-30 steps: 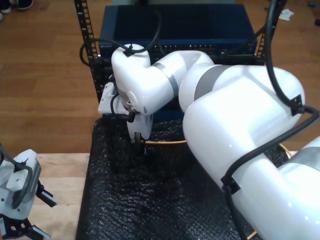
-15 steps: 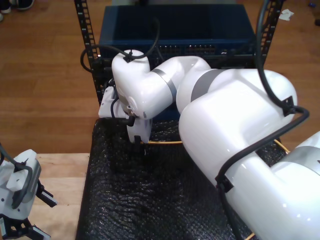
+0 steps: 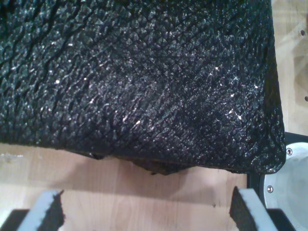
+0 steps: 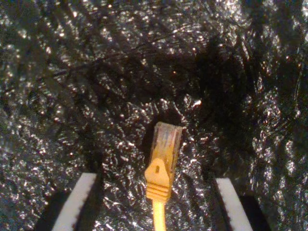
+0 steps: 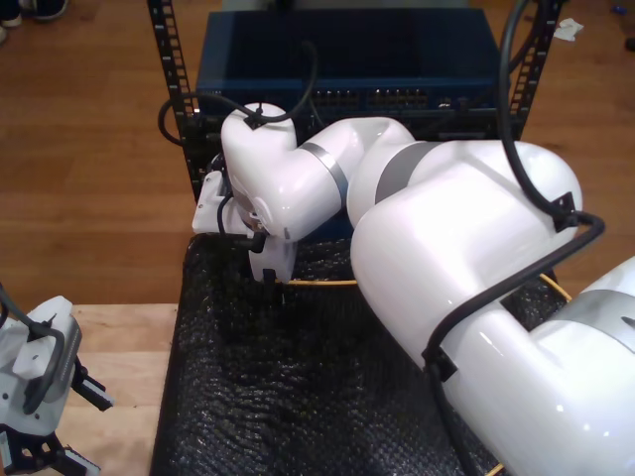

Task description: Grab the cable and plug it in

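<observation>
Second gripper [image 4: 154, 207]: pads wide apart, cable [image 4: 162, 159] plug between them above black mat [image 4: 72, 96], apparently gripped further back. First gripper [image 3: 144, 211]: released, holding nothing.

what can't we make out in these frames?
- Exterior view: the white wrist hides the plug end of the cable, and the big arm link covers its far run.
- Exterior view: the ports on the blue rack unit are too small to tell which are free.
- Second wrist view: the plug lies between the open fingers of my second gripper; whether it touches the black mat is unclear.
</observation>
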`<state>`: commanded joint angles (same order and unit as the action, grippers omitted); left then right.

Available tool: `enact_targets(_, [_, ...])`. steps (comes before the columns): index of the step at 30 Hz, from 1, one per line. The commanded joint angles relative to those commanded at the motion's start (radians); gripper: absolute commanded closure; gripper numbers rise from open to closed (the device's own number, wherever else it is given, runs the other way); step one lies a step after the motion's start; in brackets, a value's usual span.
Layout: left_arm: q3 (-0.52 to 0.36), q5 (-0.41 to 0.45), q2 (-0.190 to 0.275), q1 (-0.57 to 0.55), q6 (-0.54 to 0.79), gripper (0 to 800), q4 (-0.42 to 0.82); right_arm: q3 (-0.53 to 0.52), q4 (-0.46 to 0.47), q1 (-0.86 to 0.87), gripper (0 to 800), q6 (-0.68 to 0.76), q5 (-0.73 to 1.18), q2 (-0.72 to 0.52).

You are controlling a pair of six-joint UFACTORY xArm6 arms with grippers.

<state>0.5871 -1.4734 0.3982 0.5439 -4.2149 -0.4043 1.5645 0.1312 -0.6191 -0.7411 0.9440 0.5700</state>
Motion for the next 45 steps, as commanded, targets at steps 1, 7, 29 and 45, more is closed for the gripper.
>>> enact_targets(1, [0.0,0.0,0.0,0.0,0.0,0,0.0,-0.002,0.008,0.002,314,0.0,-0.009,0.0])
enact_targets(7, [0.0,0.0,0.0,0.0,0.0,0,0.0,-0.014,0.061,0.002,403,0.002,-0.038,0.0])
enact_targets(29, [0.0,0.0,0.0,0.0,0.0,0,0.0,-0.014,0.061,0.0,693,0.003,-0.038,0.005])
enact_targets(45, [0.0,0.0,0.0,0.0,0.003,0,0.0,-0.017,0.048,0.002,796,-0.078,-0.026,-0.061])
